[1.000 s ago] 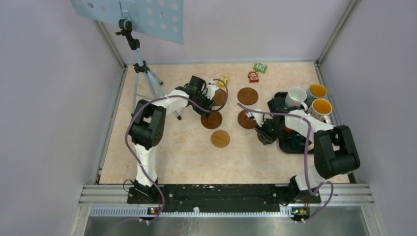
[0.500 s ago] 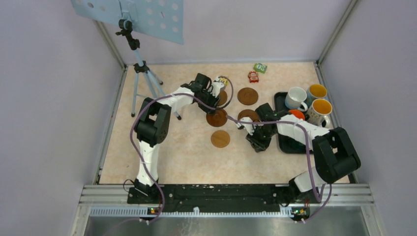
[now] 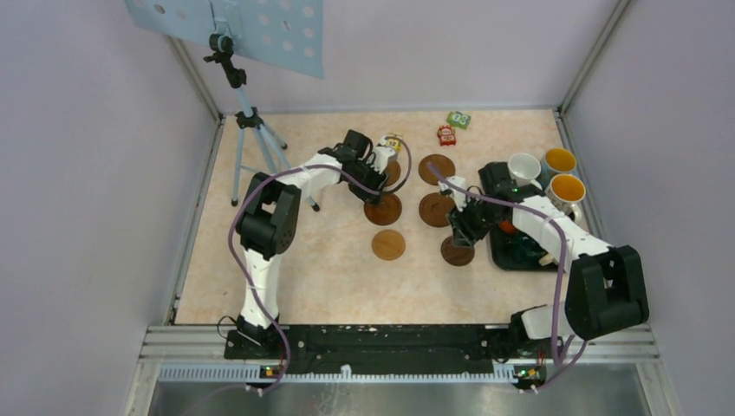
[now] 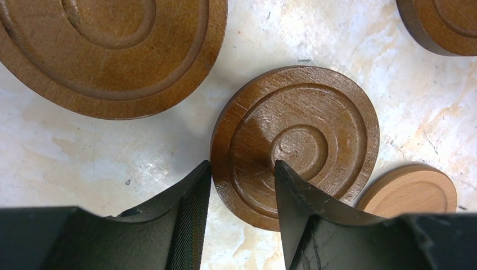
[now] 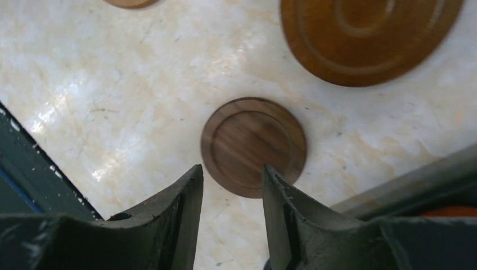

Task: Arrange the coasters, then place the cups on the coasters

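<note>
Marbled tabletop (image 4: 84, 152); right jaws apart, empty; left jaws astride coaster (image 4: 304, 140) rim, grip unclear.

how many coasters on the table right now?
6 coasters, in three rows of two: back, middle, near. The back-left one is partly under the left arm.

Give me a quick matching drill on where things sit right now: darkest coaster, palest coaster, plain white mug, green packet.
Things:
1. darkest coaster
2. palest coaster
3. plain white mug
4. green packet

Places:
A. far back, just beyond the red packet
B. just left of the black tray
C. beside the light blue mug
D. near row, left of the other near coaster

Pairs: 1-B, 2-D, 3-C, 4-A
</note>
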